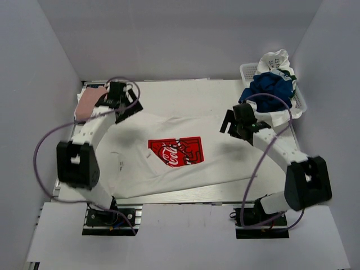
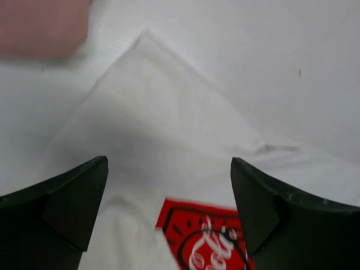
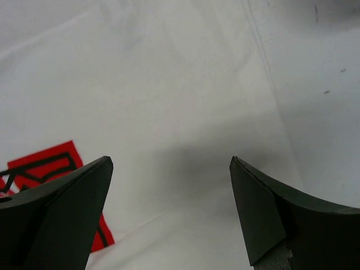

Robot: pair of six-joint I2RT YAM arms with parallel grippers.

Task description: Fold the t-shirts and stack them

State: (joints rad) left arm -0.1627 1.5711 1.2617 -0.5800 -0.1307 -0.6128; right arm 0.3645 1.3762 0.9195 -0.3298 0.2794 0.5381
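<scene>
plain white walls close round a pale worktop (image 1: 197, 93), and the white tee (image 1: 169, 169) lies spread flat across its middle, red coca-cola print (image 1: 176, 152) facing up, the cloth reaching almost to the near edge.

the left end effector (image 1: 125, 108) hangs over the tee's far left part, fingers spread wide and holding nothing. in its wrist view the gap (image 2: 169, 162) looks down on a pointed corner of white cloth (image 2: 146, 42), with the print just below. the right end effector (image 1: 235, 125) hangs over the far right part, equally spread and empty (image 3: 170, 160), above smooth cloth near the tee's edge.

the step in hand looks like the 1st fold of this tee. to do it well, both arms should come down together onto the far edge and pinch the cloth close to the worktop. they should then lift low and carry it evenly, so the print stays centred and no crease drags in.

beyond it, a salmon-pink tee (image 1: 87, 104) sits at the far left corner, likely the start of the stack. at the far right corner a white basket (image 1: 301, 104) holds a bunched blue tee (image 1: 270, 87) and a white-and-green one (image 1: 275, 59), both waiting.
</scene>
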